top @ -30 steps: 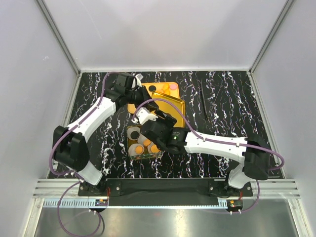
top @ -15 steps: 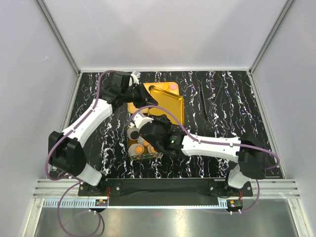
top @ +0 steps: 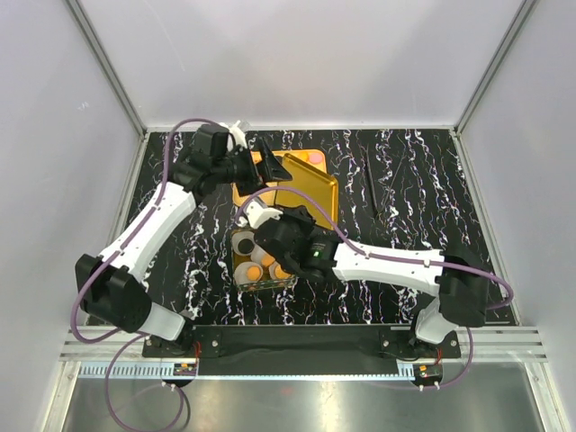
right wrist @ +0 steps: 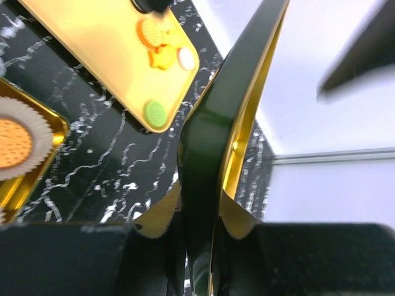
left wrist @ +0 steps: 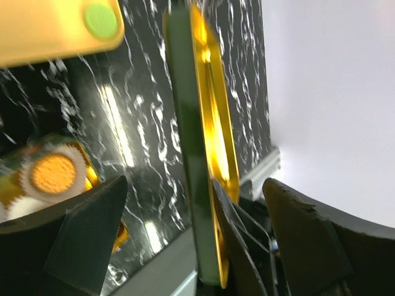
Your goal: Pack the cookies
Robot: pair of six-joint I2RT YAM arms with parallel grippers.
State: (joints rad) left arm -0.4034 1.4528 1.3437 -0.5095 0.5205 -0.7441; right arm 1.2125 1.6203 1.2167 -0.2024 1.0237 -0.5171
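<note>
**Lid held on edge, cookies split between tray and tin**

The right gripper [right wrist: 200, 246] is clenched on the rim of the lid [right wrist: 210, 135]. The lid is a shallow piece, dark green outside and shiny gold inside. The gripper holds it up on edge above the black marbled table [top: 405, 198]. The left gripper [left wrist: 196, 180] stands at the same lid from the far left, its fingers spread wide. The lid's edge runs up between them, and neither finger pinches it.

The cookies lie in two places. Some sit on a flat yellow tray [right wrist: 99, 49] toward the back of the table. In the right wrist view a green cookie [right wrist: 155, 113] lies near the tray's corner. A small white cookie [right wrist: 186, 58], an orange star [right wrist: 162, 58] and a round orange biscuit [right wrist: 150, 31] lie close together farther along. From above, the lid hides most of this tray, and a pink cookie [top: 316, 157] shows at its far right corner.

The rest are in the tin [top: 265, 286], which stands nearer the arm bases, just in front of the tray. There the orange cookies [top: 255, 273] rest in white paper cups [top: 243, 243]. The left wrist view shows one such cup clearly, with an orange disc lying flat in it. The right arm's wrist reaches over part of the tin in the top view, so I cannot count what it holds.
</note>
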